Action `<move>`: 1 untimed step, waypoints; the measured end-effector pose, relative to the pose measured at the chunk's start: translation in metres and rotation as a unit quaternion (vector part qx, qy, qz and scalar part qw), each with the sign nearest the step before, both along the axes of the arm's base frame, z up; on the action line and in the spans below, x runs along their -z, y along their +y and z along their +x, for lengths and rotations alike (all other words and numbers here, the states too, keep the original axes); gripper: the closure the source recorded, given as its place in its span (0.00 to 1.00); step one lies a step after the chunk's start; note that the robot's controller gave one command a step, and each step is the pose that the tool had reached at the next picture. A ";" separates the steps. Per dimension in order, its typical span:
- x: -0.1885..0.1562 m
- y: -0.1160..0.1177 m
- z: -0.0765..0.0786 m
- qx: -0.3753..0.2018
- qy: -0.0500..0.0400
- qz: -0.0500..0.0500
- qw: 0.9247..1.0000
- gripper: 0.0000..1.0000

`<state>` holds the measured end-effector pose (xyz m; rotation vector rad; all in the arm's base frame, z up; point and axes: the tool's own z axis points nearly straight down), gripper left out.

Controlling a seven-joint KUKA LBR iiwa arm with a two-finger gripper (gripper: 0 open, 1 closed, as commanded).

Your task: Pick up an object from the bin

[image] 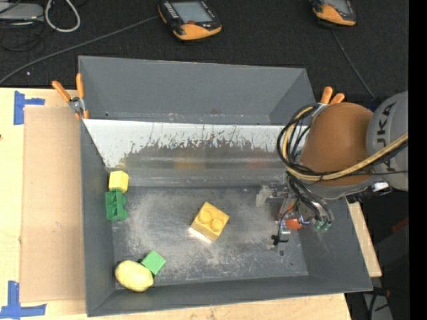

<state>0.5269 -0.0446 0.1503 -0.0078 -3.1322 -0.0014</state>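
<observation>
One set of jaws hangs low at the right of the bin (193, 92), and I cannot tell whether they are spread or pressed together. Nearest, to their left at mid-frame, a yellow studded brick (209, 221) lies well apart from them. Farther left, a small yellow block (118, 181) sits just above a green brick (116, 205). At lower left, a green block (153, 262) touches a yellow rounded lump (134, 276).

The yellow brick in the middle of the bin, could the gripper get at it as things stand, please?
Probably yes: the yellow brick lies alone, with nothing between it and the gripper to its right.
</observation>
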 end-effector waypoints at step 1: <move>-0.004 0.000 0.002 -0.001 -0.004 0.000 1.000 0.00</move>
